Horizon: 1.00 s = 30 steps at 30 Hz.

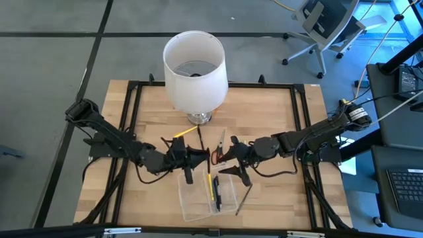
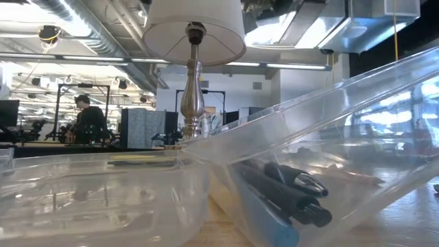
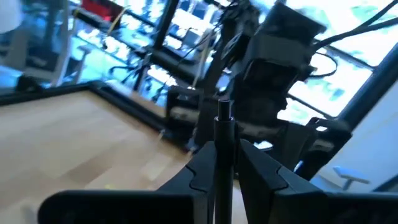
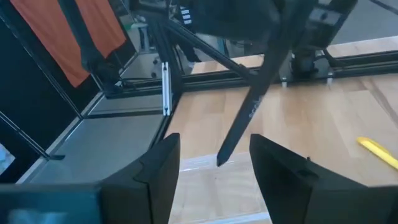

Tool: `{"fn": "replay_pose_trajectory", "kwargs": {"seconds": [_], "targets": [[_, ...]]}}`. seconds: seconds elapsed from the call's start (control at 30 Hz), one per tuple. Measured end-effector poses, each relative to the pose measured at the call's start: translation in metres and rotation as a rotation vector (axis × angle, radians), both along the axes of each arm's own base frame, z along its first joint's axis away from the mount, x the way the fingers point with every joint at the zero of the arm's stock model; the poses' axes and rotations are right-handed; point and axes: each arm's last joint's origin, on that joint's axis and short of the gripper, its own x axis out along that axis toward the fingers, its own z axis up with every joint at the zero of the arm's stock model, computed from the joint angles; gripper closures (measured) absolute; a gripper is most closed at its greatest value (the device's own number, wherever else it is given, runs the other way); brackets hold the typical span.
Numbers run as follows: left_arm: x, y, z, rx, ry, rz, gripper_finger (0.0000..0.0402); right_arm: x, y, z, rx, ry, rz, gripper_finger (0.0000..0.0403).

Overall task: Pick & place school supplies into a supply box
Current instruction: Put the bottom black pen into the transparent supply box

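holding a black pen pinched between closed fingers, left gripper hangs above the supply box at lower centre; right gripper spread open, empty, just right; risk: pen held upright could bounce out, or grippers collide.

wooden table, lamp, supply box, likely scissors

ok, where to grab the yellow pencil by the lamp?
Mid-shaft, straight from above, fingers across it. The yellow pencil lies flat, diagonal, one end near the lamp base, so bias to the other end. Left gripper holds a black pen; right gripper is open.
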Motion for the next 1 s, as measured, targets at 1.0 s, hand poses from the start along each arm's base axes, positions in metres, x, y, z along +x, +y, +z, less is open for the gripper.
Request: {"fn": "replay_pose_trajectory", "kwargs": {"seconds": [1.0], "targets": [[0.008,0.013,0.014,0.156,-0.09,-0.083,0.0357,0.021,-0.003,-0.007,0.207,-0.065,0.012,0.0213]]}}
